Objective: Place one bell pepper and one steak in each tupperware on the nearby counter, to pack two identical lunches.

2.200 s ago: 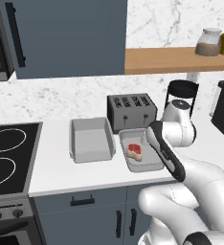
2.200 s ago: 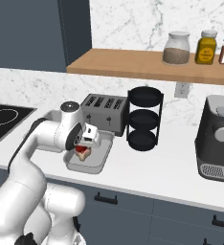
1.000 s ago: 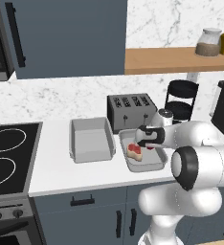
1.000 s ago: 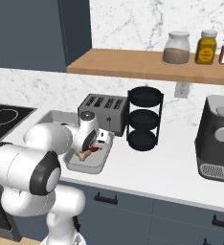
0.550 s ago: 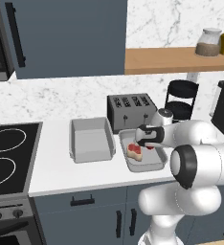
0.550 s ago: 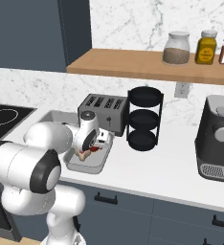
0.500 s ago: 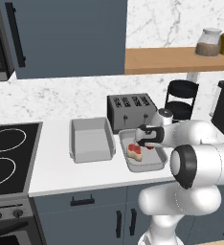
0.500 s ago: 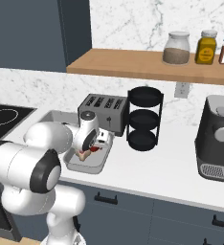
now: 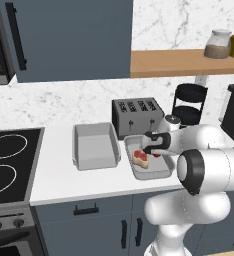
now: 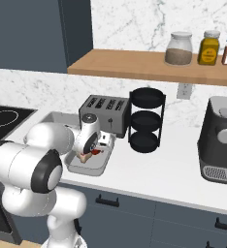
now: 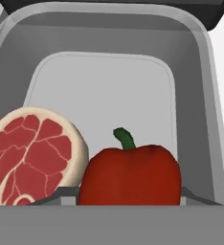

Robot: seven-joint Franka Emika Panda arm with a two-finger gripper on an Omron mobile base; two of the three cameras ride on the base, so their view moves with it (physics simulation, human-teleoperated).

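Note:
Two light-grey tupperware trays stand side by side on the white counter (image 9: 59, 175). The left tupperware (image 9: 94, 147) holds nothing. The right tupperware (image 9: 150, 171) (image 10: 92, 168) (image 11: 133, 38) holds the steak (image 9: 140, 158) (image 10: 82, 156) (image 11: 35, 155) at its left. A red bell pepper (image 9: 157, 154) (image 10: 98, 151) (image 11: 130, 174) with a green stem sits right beside the steak. My gripper (image 9: 154, 151) (image 10: 97, 147) (image 11: 128, 197) hangs low inside this tray, shut on the bell pepper, one fingertip against each side. Whether the pepper rests on the tray floor I cannot tell.
A dark slotted toaster (image 9: 136, 116) stands just behind the trays, with a black tiered rack (image 9: 189, 102) to its right. The black stovetop (image 9: 9, 165) lies to the left. A dark appliance (image 10: 222, 140) stands at the far right. Above, a wooden shelf (image 10: 135, 65) carries jars.
Two seconds ago the forearm stretched over the right tray; the arm has since folded and lowered the hand into it. Over the last second the hand has barely moved.

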